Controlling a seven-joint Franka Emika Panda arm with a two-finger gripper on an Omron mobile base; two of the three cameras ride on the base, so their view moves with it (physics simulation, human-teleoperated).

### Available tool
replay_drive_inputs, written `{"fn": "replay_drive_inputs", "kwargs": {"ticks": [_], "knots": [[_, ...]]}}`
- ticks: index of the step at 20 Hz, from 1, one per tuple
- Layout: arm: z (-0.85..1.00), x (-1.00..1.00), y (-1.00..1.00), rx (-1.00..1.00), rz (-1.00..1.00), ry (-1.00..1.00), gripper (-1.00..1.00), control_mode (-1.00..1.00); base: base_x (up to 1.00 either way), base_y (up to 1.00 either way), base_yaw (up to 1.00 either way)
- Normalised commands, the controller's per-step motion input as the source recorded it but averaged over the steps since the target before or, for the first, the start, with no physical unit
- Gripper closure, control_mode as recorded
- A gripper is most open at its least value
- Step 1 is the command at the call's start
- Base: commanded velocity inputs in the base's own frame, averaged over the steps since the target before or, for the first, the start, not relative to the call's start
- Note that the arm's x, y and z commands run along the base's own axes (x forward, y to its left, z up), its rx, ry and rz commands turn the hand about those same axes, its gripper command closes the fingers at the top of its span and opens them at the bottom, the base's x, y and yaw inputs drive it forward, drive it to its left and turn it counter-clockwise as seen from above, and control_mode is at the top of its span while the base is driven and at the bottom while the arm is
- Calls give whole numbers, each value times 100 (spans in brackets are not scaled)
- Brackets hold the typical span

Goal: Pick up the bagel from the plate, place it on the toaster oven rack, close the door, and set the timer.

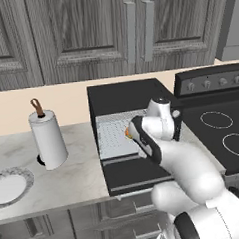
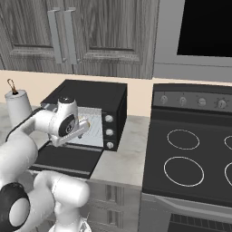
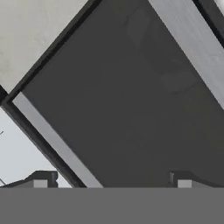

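The black toaster oven (image 1: 125, 93) stands with its door (image 1: 137, 174) folded down flat toward me. Inside it lies the silver toaster oven rack (image 1: 112, 134). Near the rack's middle a small orange-brown piece of the bagel (image 1: 127, 133) shows; my wrist hides the rest of it. The white plate (image 1: 25, 173) with a speckled rim sits bare at the counter's left edge. In the hand view my gripper (image 3: 111, 183) hangs open over the dark door (image 3: 122, 109), nothing between its fingertips (image 3: 41, 183). The door's silver bar handle (image 3: 197, 43) runs across the upper right.
A paper towel roll (image 1: 48, 138) stands left of the oven. A black stove (image 2: 190, 154) with ring burners fills the right. Three knobs (image 2: 108, 131) line the oven's right face. Grey wall cabinets (image 1: 86, 33) hang above. Marble counter (image 1: 70, 174) lies between plate and oven.
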Motion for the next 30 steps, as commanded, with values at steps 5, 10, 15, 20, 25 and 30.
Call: {"fn": "replay_drive_inputs", "kwargs": {"ticks": [5, 10, 15, 20, 25, 30], "knots": [[51, -100, 53, -4, -4, -9, -100, -100, 0, 0, 0], [24, -98, 96, -14, -3, -3, -100, -100, 0, 0, 0], [1, -80, 96, -17, -9, -1, -100, -100, 0, 0, 0], [-1, -72, 55, -8, -20, -11, -100, -100, 0, 0, 0], [-7, -45, 38, -7, -25, -10, -100, -100, 0, 0, 0], [-26, 3, 30, -14, -21, -12, -100, -100, 0, 0, 0]]}}
